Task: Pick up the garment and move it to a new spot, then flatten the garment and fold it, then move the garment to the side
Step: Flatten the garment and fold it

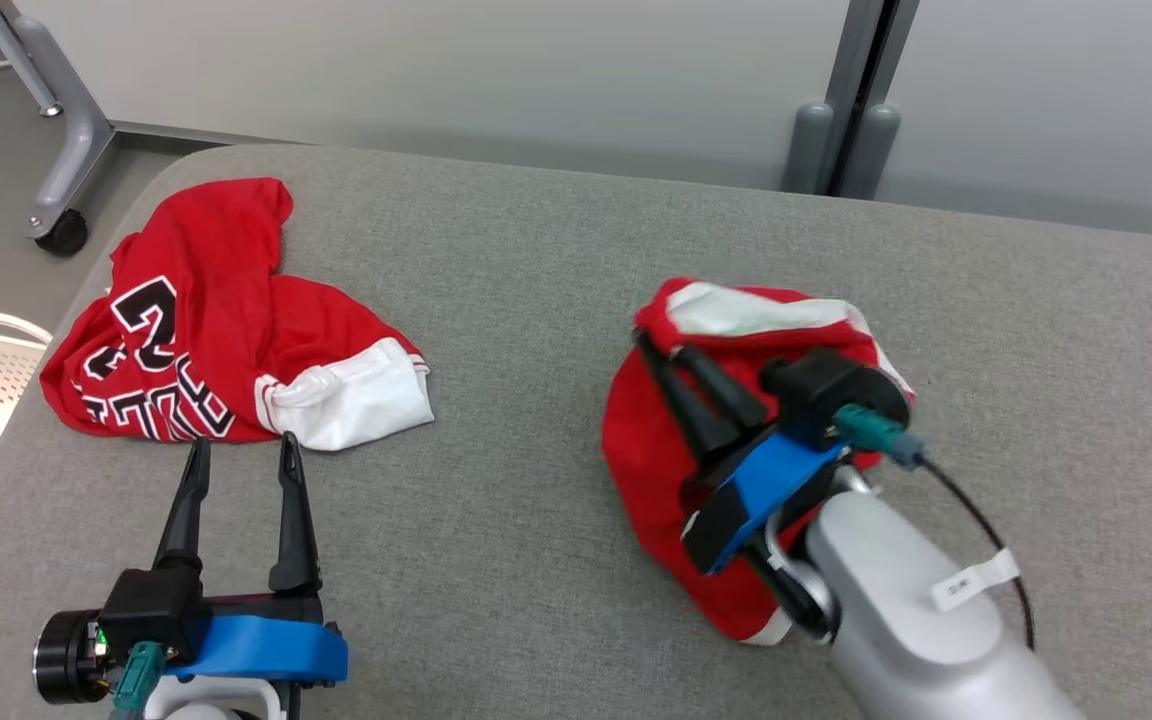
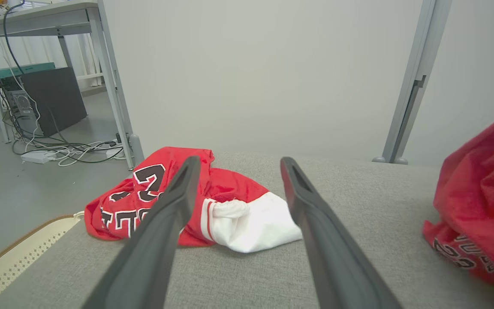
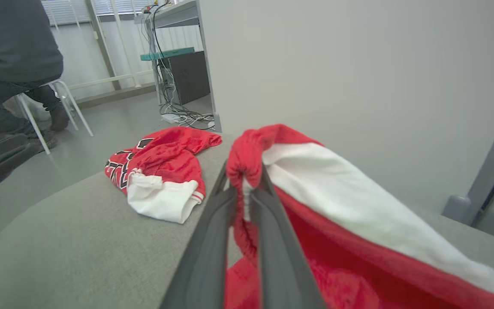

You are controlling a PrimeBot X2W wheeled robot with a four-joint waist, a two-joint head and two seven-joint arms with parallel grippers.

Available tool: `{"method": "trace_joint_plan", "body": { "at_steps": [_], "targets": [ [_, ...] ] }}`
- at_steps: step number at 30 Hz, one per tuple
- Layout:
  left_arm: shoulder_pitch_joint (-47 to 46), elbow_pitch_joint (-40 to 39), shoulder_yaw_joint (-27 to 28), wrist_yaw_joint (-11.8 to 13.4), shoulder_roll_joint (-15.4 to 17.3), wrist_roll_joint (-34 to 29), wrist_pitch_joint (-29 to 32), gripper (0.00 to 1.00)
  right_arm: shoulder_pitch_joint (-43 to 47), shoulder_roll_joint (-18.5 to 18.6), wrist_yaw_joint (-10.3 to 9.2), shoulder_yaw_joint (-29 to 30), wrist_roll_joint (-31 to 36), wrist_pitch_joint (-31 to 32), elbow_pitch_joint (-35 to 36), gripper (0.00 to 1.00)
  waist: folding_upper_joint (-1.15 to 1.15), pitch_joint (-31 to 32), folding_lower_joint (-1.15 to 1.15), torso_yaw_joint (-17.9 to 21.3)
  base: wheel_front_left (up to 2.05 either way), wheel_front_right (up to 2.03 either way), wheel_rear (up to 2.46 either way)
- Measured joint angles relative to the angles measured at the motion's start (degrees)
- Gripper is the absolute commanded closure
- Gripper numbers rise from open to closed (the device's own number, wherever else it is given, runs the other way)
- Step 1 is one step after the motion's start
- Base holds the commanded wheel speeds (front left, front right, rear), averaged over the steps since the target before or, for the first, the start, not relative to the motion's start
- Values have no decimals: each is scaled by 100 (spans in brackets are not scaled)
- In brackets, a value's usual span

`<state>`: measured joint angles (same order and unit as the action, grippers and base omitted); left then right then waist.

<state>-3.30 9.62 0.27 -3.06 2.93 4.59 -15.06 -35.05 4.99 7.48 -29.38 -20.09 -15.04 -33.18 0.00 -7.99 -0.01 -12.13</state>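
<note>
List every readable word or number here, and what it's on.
"23": on the gripped garment, low down near the table, well below the right hand's pinch; the letters beside it are cut off.
Large black lettering on the loose garment: crumpled, not readable whole.
Print on the white cable tag: too small.

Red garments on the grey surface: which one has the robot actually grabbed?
The garment on the robot's right: the right gripper is shut on its bunched edge. The other garment lies untouched beyond the open left gripper.

The head view looks steeply down on the table [image 1: 536,250] from above, while both wrist views sit low over it facing the far wall [image 2: 251,64], the right one hard against the right jersey [image 3: 358,214], all sharing the left jersey [image 2: 152,201].
</note>
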Motion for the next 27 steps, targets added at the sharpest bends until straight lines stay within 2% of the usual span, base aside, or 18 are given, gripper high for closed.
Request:
{"method": "trace_joint_plan", "body": {
  "at_steps": [5, 8, 12, 13, 14, 16, 19, 23, 27],
  "targets": [
    [23, 12, -43, -3, 1, 51, 0, 0, 7, -208, 0, -1141, -367, -1, -163, 100, 0, -9, 0, -153, 0, 0, 0],
    [14, 32, -101, -1, 0, 89, 0, 0, 40, -208, 0, -1920, -840, 0, -138, 100, 0, -34, 0, -259, 0, 0, 0],
    [-11, 56, -125, 11, 1, 114, 0, 0, 52, -224, 0, -2598, -1362, 1, -151, 100, 0, -86, 0, -358, 0, 0, 0],
    [-11, 59, -122, 25, 1, 122, 0, 0, 49, -224, 0, -2665, -1445, 1, -146, 9, 0, -97, 1, -366, 0, 0, 0],
    [-12, 65, -123, 36, 1, 132, 0, 0, 42, -223, 0, -2711, -1506, 1, -143, 0, 0, -104, 1, -367, 0, 0, 0],
    [-10, 71, -104, 57, 3, 132, 0, 0, -5, -229, 0, -2684, -1567, 1, -96, 0, 0, -109, 1, -335, 0, 0, 0],
    [11, 82, -60, 56, 0, 104, 0, 0, -86, -224, 0, -2321, -1441, 0, -102, 0, 0, -79, 1, -236, 0, 0, 0],
    [117, 97, 70, 48, 1, 49, 0, 0, 66, -221, 0, -1536, -1002, 0, 1, 0, 0, 27, 1, -49, 0, 0, 0],
    [190, 86, 121, 10, 1, 0, 0, 0, 526, 57, 0, -520, -601, -1, 401, 0, 0, 162, 1, 145, 0, 0, 0]
  ]
}}
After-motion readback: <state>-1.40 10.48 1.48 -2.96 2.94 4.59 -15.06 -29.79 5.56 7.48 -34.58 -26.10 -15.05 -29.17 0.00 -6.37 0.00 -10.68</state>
